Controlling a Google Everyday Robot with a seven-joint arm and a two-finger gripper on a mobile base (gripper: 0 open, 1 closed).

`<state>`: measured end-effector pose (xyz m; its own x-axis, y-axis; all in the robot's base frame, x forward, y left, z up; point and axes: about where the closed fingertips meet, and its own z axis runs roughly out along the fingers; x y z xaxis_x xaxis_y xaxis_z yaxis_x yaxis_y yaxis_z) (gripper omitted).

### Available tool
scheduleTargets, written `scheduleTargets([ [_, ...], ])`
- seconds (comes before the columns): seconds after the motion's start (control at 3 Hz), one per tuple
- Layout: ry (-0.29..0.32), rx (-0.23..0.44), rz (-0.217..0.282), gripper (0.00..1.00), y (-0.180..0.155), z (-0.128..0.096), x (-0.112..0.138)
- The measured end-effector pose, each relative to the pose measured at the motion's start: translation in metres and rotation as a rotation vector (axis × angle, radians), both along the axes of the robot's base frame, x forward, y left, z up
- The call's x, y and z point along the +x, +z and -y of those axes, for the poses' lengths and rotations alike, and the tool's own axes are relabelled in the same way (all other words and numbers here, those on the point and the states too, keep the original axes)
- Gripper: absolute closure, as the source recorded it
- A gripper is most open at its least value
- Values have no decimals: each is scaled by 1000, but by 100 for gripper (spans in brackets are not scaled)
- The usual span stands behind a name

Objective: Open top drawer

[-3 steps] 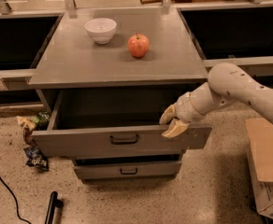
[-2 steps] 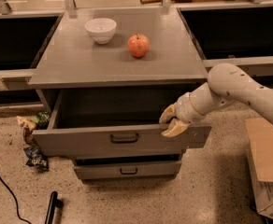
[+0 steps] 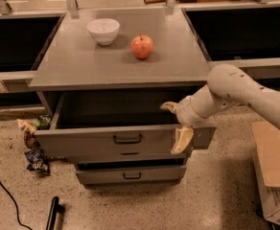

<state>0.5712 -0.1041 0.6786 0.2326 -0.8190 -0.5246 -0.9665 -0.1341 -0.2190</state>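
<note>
The top drawer [image 3: 92, 142] is a wide grey drawer with a small black loop handle [image 3: 127, 139]. It stands pulled out from the grey cabinet, and its dark inside shows. My gripper [image 3: 176, 126] is at the right end of the drawer front. It is open, with one pale finger [image 3: 169, 107] inside the drawer and the other [image 3: 182, 140] hanging in front of the panel. The white arm reaches in from the right.
A white bowl [image 3: 103, 30] and a red apple [image 3: 142, 46] sit on the cabinet top [image 3: 82, 66]. Two shallower drawers [image 3: 130, 175] lie below. Snack wrappers [image 3: 32, 143], a black cable [image 3: 1, 190] and a black bar [image 3: 53, 212] lie on the floor at left. A cardboard box [image 3: 274, 171] stands at right.
</note>
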Motion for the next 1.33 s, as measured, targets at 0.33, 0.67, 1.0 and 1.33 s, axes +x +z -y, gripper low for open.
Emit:
scheduleTargets([
  [0.33, 40, -99, -47, 0, -9, -4, -16],
  [0.67, 80, -172, -118, 0, -17, -2, -39],
  [1.0, 111, -198, -177, 18, -22, 2, -61],
  [1.33, 118, -222, -187, 42, -14, 8, -80],
])
